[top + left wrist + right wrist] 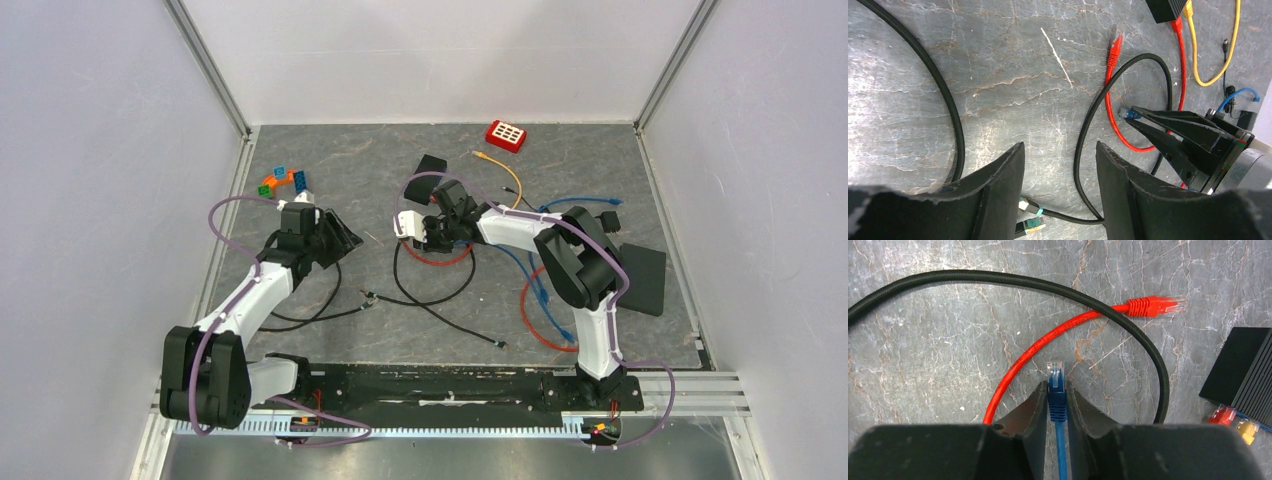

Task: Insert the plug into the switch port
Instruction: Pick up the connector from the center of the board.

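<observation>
The blue plug [1055, 371] is pinched between the fingers of my right gripper [1056, 385]. Its clear tip sticks out past the fingertips, just above the grey table. The black switch [1243, 365] lies to the right of it in the right wrist view, with a red and a yellow plug in its ports. From above, the right gripper [425, 232] is a little nearer than the switch [432, 168]. My left gripper [1059, 146] is open over the table, holding nothing. In the left wrist view the blue plug [1128, 113] shows at the right gripper's tips.
A loose red plug [1153, 305] and a black cable loop [998, 277] lie just ahead of the blue plug. Two teal-banded black plugs [1030, 220] lie nearer me than the left gripper. A red box [506, 135], coloured blocks [283, 181] and a second black box [640, 280] sit further off.
</observation>
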